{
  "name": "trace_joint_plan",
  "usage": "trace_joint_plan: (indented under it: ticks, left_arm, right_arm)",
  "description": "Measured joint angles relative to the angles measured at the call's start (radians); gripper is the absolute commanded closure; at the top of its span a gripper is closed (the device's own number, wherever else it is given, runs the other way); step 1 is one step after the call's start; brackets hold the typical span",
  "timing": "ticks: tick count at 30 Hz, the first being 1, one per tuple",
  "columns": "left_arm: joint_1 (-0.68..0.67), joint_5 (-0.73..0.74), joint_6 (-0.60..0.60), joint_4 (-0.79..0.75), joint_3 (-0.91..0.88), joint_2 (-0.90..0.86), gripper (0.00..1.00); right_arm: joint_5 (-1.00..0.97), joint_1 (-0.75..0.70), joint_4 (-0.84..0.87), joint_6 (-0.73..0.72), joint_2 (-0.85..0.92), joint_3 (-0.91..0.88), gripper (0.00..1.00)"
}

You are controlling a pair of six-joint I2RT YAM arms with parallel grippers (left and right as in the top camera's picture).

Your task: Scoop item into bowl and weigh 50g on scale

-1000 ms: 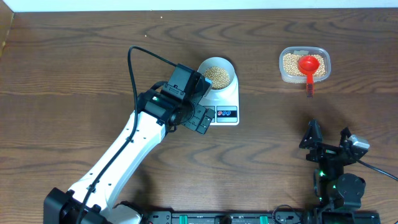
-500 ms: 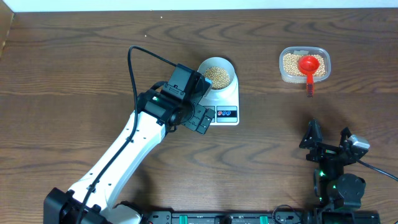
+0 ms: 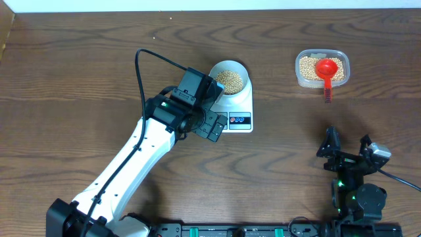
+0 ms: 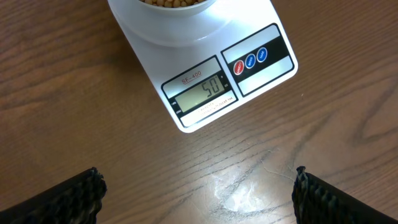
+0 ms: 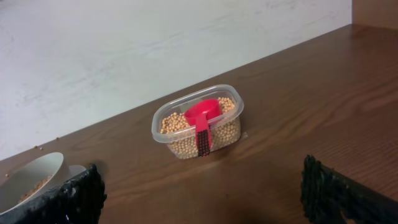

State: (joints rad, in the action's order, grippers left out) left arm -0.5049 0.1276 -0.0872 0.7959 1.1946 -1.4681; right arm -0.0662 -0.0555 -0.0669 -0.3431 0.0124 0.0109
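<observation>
Nothing moved, left pincer [image 4: 196,193] spread wide near scale [image 4: 211,74] front edge, right pincer [image 5: 200,177] spread wide

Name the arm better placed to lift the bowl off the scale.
Left. The left arm, jaws open, hovers right beside the scale holding the bowl; the right arm sits far off.

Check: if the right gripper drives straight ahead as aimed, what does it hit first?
The right gripper would most likely pass above the clear tub of beans and meet the white wall behind it first. Only bare table lies before the tub; depth is unclear.
</observation>
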Motion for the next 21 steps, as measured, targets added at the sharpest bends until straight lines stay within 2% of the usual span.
trace_joint_plan:
  ticks: [16,21]
  left_arm:
    - [0.0,0.0,0.0,0.0,0.0,0.004,0.02]
    - [0.0,0.0,0.0,-0.003,-0.029,0.082,0.02]
  right_arm:
    - [0.0,0.0,0.0,0.0,0.0,0.0,0.01]
    - [0.0,0.0,0.0,0.0,0.0,0.0,0.01]
